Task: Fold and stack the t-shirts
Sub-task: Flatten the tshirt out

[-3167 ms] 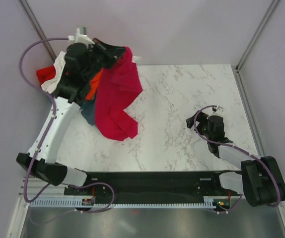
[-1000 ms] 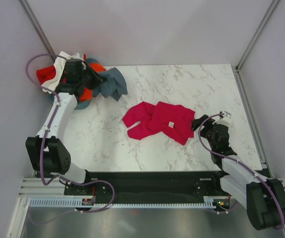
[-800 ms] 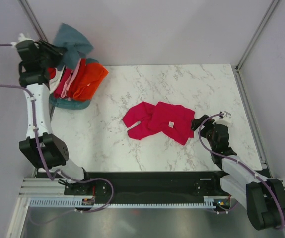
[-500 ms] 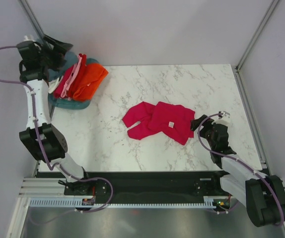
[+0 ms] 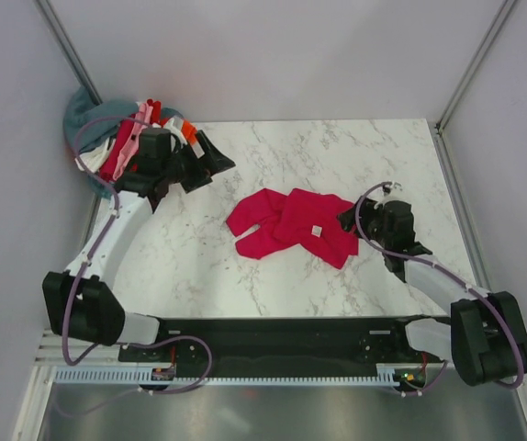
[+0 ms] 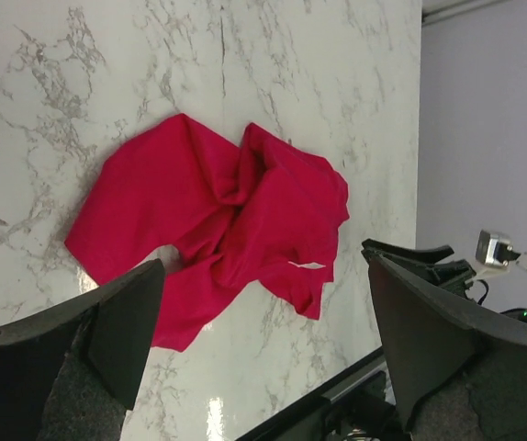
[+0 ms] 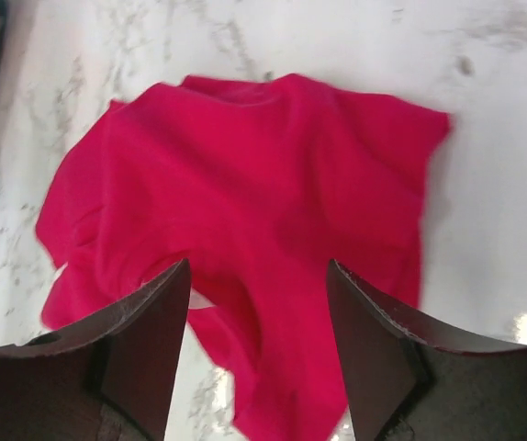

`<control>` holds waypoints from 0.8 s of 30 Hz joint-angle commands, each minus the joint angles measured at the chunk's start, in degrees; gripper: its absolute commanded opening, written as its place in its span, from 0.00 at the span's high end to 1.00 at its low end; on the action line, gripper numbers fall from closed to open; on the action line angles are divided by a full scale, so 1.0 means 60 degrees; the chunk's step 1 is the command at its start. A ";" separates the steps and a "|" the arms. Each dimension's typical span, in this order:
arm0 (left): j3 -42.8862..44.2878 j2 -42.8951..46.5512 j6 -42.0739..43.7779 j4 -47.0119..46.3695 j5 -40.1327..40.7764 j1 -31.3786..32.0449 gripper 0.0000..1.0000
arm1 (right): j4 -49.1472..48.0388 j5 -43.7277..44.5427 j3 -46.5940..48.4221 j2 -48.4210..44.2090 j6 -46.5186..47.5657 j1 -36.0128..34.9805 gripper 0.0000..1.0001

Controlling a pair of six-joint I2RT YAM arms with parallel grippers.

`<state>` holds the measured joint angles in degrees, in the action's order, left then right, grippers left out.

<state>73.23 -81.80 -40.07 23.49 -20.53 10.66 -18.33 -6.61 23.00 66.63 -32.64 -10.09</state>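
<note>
Overhead, a crimson shirt (image 5: 291, 223) lies crumpled and unfolded near the middle of a white marble-patterned desk (image 5: 383, 156). Its small white label (image 5: 318, 231) faces up on the right half of the cloth. The garment is bunched into two lobes, a narrower one on the left and a broader one on the right, with creases running where they meet.

At the far left corner, a pile of shirts (image 5: 121, 147) sits heaped at the desk's edge, showing teal-grey, pink, red and orange cloth. The left arm (image 5: 121, 230) reaches across the front of it and hides part of the heap. The left gripper (image 6: 263, 266) hangs just beside that pile, well apart from the crimson shirt, and points toward it. Its wrist camera shows both fingers (image 6: 117, 322) spread wide with nothing between them, the crimson shirt lying on the marble beyond.

On the other side, the right gripper (image 7: 259, 266) is low over the desk, just beside the crimson shirt's right edge. Its fingers, too, are parted and hold nothing. Seen from its own camera, the red cloth fills the view between them, though whether the fingertips touch the fabric cannot be told. That wrist picture is slightly blurred.
</note>
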 commanded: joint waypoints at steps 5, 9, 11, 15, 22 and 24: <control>-0.2268 0.1048 0.0907 -0.0530 -0.0285 -0.0062 0.00 | 0.2669 -0.0951 0.2972 0.1416 0.1353 -0.1713 0.34; -0.3298 0.2013 0.0893 -0.0838 0.0111 -0.0062 0.00 | 0.3799 0.0130 0.4381 0.1990 0.1719 -0.2989 0.32; -0.3779 0.2483 0.0777 -0.0838 0.0490 -0.0077 0.00 | 0.4371 0.0864 0.5097 0.2005 0.1953 -0.3908 0.29; -0.4732 0.3700 0.0119 -0.0926 0.1296 -0.0077 0.00 | 0.3702 0.1834 0.4913 0.1829 0.1505 -0.4530 0.02; -0.5569 0.4229 -0.0147 -0.0984 0.1328 -0.0487 0.02 | 0.3551 0.0148 0.5553 0.4082 0.0286 -0.4661 0.20; -0.5599 0.4287 -0.0059 -0.0955 0.1342 -0.0501 0.03 | 0.4239 0.1594 0.6169 0.4801 0.0226 -0.5143 0.21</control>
<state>39.77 -56.73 -39.81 19.55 -13.52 7.90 3.31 -1.45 55.27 91.00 -29.04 -37.91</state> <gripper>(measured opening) 0.970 0.797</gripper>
